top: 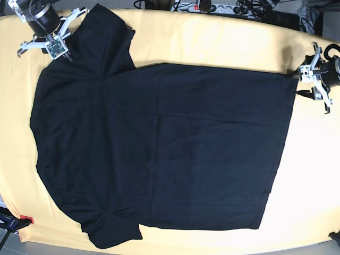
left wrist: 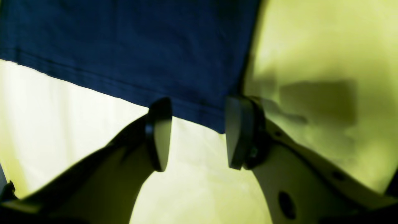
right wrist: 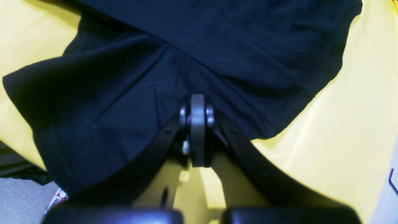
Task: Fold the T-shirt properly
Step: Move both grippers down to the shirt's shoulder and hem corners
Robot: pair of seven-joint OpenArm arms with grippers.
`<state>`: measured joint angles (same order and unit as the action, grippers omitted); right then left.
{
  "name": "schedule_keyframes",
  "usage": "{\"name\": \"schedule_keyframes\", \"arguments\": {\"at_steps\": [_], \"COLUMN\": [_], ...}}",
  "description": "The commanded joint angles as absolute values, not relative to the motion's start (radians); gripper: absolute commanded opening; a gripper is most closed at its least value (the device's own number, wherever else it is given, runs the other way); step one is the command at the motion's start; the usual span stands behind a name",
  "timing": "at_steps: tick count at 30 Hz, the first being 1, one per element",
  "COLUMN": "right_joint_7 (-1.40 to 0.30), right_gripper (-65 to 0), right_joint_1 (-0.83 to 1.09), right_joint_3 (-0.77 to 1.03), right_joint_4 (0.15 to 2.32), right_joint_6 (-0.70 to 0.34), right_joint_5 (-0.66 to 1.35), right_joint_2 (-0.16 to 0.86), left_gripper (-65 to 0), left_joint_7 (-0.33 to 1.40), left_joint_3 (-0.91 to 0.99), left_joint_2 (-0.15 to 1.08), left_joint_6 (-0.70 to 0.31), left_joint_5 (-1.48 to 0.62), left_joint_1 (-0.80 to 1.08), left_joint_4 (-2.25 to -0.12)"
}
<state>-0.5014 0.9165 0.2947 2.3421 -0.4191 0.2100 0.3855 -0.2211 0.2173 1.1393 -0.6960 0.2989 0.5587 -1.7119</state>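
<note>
The black T-shirt (top: 159, 149) lies spread flat on the yellow table (top: 212, 42), neck end to the left and hem to the right in the base view. My left gripper (left wrist: 199, 133) is open at the hem's far corner. That corner of the T-shirt (left wrist: 124, 46) lies below its fingers (left wrist: 160, 137), and neither pad presses on it. In the base view the left gripper (top: 304, 79) sits at the shirt's upper right corner. My right gripper (right wrist: 198, 124) is shut at the shoulder by the far sleeve, where its tips hover above the T-shirt (right wrist: 217, 46). It shows in the base view at the upper left (top: 62, 50).
A power strip and cables (top: 207, 6) lie along the table's back edge. A small red item (top: 26, 219) sits at the front left edge. Grey floor (right wrist: 18, 199) shows past the table edge in the right wrist view. Yellow table surrounds the shirt on all sides.
</note>
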Motion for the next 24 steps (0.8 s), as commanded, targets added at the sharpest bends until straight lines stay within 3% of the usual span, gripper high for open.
{"name": "schedule_keyframes", "arguments": {"at_steps": [1, 16, 22, 24], "right_joint_7": [-0.484, -0.492, -0.494, -0.494], "right_gripper": [-65.0, -65.0, -65.0, -65.0], "right_joint_1": [0.923, 0.923, 0.923, 0.923], "right_joint_3": [0.301, 0.301, 0.301, 0.301], "right_joint_4": [2.356, 2.356, 2.356, 2.356], "right_joint_6": [-0.412, -0.412, -0.412, -0.412], "right_joint_5": [0.213, 0.214, 0.214, 0.214], "right_joint_2": [0.396, 0.396, 0.396, 0.396], "left_gripper": [-36.3, -36.3, -36.3, -36.3], "left_joint_7": [-0.244, -0.262, -0.261, -0.255], "left_joint_3": [0.229, 0.134, 0.050, 0.028], "left_joint_2": [1.171, 1.186, 1.185, 1.185], "left_joint_6": [-0.696, -0.667, -0.541, -0.542], "left_joint_5": [0.310, 0.444, 0.529, 0.527], "left_joint_1": [0.551, 0.551, 0.546, 0.519], "left_joint_4": [-1.719, -1.719, -1.719, -1.719]}}
